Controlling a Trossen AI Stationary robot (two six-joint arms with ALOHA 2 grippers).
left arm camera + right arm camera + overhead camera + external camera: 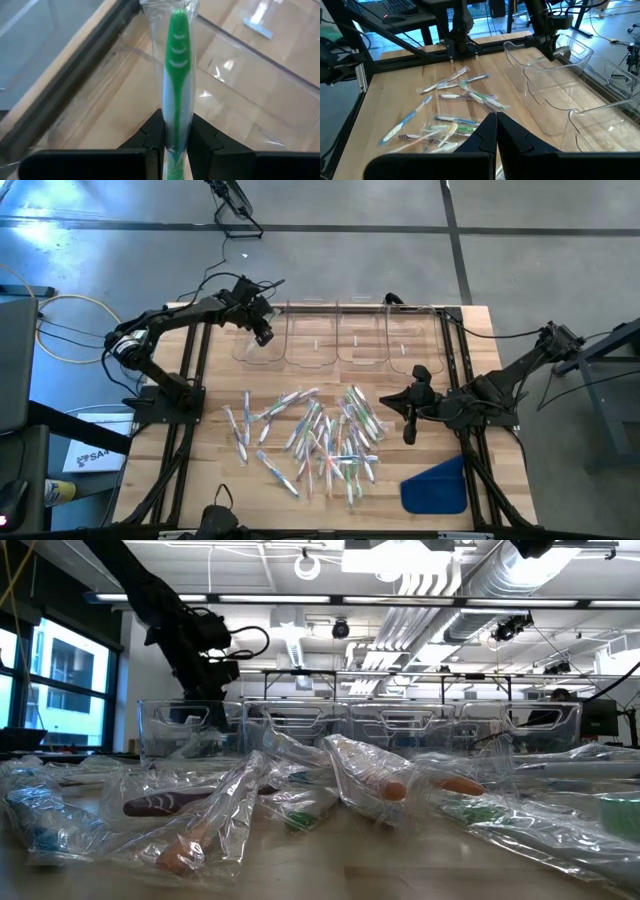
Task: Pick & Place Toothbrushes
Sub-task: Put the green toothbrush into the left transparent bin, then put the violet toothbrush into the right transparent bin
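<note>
From above, the left hand [262, 332] hangs over the leftmost of four clear bins [262, 340] at the bench's [215, 470] far edge. The loose toothbrushes [315, 440] lie in a heap mid-bench, too tangled to count. The right hand [410, 425] waits beside them, clenched on nothing.

The left wrist view shows that hand's fingers [150, 137] grasping one green wrapped toothbrush [177, 75]. It should now be released into the bin.
</note>
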